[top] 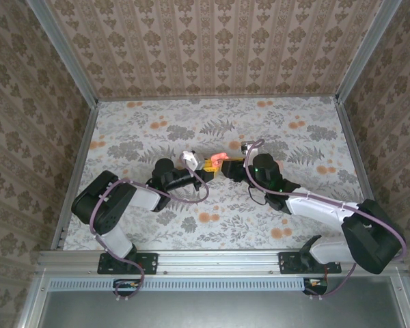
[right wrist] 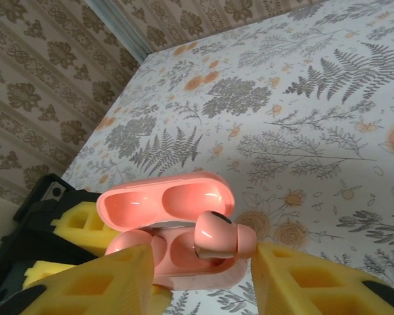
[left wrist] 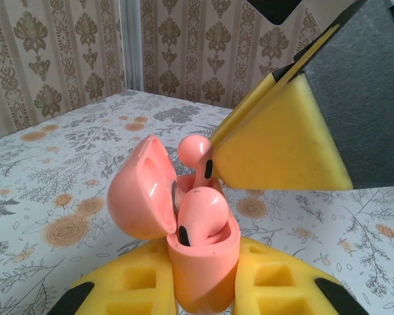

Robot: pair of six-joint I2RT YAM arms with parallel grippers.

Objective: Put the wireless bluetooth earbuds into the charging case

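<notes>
Near the middle of the table [top: 157,137], over its fern-and-flower printed cloth [right wrist: 328,98], the two arms meet tip to tip at the charging case [left wrist: 203,269]. The left gripper [left wrist: 203,289] is clamped on the case: its yellow foam pads [left wrist: 125,289] press the lower body from both sides and hold it upright. The lid [left wrist: 141,190] is swung open to one side, its hollow inside turned toward the wells. The first earbud [left wrist: 200,220] sits in the nearer well, its rounded head above the rim and a dark spot low on its front. The second earbud [left wrist: 197,154] stands higher behind it, stem pointing down toward the far well and not sunk in. Its head touches the yellow finger that reaches in from the upper right. From the right wrist, the right gripper [right wrist: 203,262] has its jaws apart — one finger on each side of the raised earbud, the gap wider than the earbud lying between them. That earbud rests on the open body under the lid, right against one finger and apart from the other. How deep it sits in its well I cannot tell. From above, the case is a small pink spot between the two gripper tips.
</notes>
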